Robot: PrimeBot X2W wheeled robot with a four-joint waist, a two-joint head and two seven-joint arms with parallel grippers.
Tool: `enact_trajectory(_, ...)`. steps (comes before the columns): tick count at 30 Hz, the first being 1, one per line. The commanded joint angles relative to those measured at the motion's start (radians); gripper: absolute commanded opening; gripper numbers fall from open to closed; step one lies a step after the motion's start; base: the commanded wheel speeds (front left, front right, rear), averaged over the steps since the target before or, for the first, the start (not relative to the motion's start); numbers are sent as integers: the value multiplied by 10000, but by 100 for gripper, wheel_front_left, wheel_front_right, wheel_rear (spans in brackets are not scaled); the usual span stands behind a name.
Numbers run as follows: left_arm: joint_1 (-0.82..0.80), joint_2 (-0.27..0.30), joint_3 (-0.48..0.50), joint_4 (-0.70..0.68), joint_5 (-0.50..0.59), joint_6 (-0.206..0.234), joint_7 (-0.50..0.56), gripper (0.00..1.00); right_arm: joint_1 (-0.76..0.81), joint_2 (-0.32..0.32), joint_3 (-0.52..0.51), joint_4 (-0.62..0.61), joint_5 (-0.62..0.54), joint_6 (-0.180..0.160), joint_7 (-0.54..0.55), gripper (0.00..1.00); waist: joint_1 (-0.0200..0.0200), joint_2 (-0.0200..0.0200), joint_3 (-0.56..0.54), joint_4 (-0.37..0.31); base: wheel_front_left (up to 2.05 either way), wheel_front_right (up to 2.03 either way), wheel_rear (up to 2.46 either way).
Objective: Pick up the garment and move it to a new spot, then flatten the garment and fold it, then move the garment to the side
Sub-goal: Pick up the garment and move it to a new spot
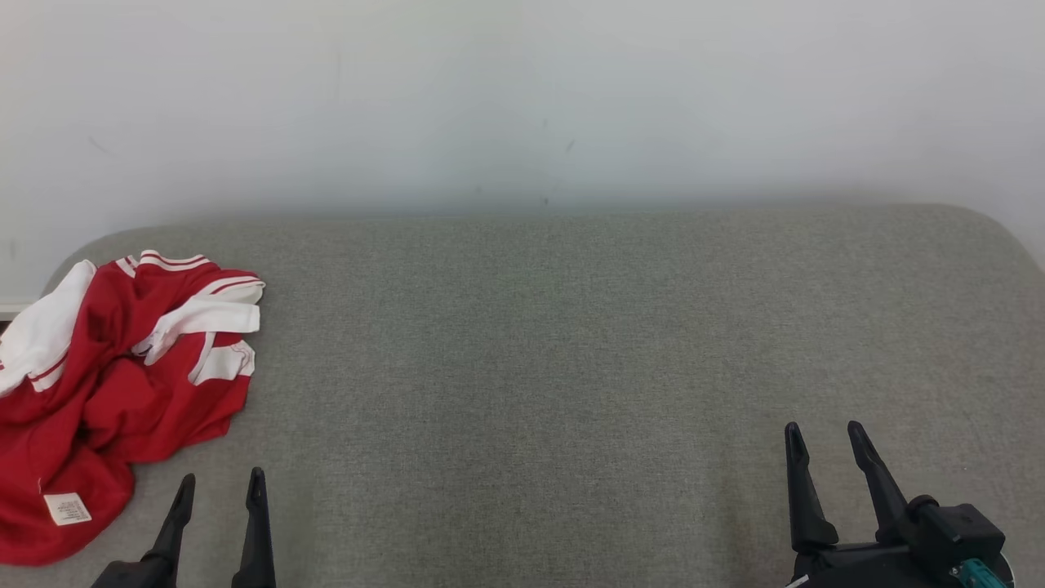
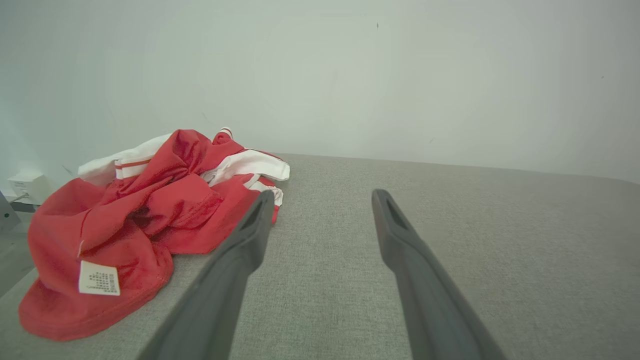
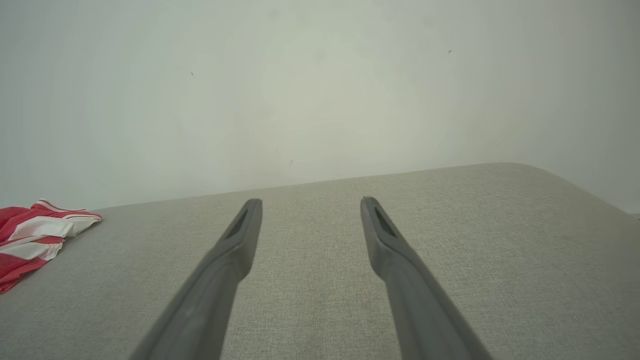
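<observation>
At the far left of the grey padded surface (image 1: 571,367), near its rounded corner, the red and white garment (image 1: 114,392) is seen lying in a crumpled heap. A small white label (image 1: 67,508) is turned up on its near edge. The left gripper (image 1: 223,475) is positioned just beside the heap's near right side, apart from the cloth, its two dark fingers spread wide with nothing between them. The right gripper (image 1: 823,426) is seen well apart, over the surface's right side, likewise spread wide and empty. A pale wall (image 1: 522,98) is seen behind.
</observation>
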Motion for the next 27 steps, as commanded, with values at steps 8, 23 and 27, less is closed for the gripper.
enact_trajectory(8,127,145,2,7,-41,166,126,100,133,-25,129,119,142,-21,-68,100,0,0,-38,749,0,0,0)
enact_trajectory(23,248,266,34,-119,-76,448,260,100,170,-25,254,283,161,-21,-44,100,0,0,11,2345,0,0,0)
enact_trajectory(27,187,316,47,-130,-103,501,253,100,108,-27,265,266,112,-21,-7,100,0,0,101,2804,0,0,0)
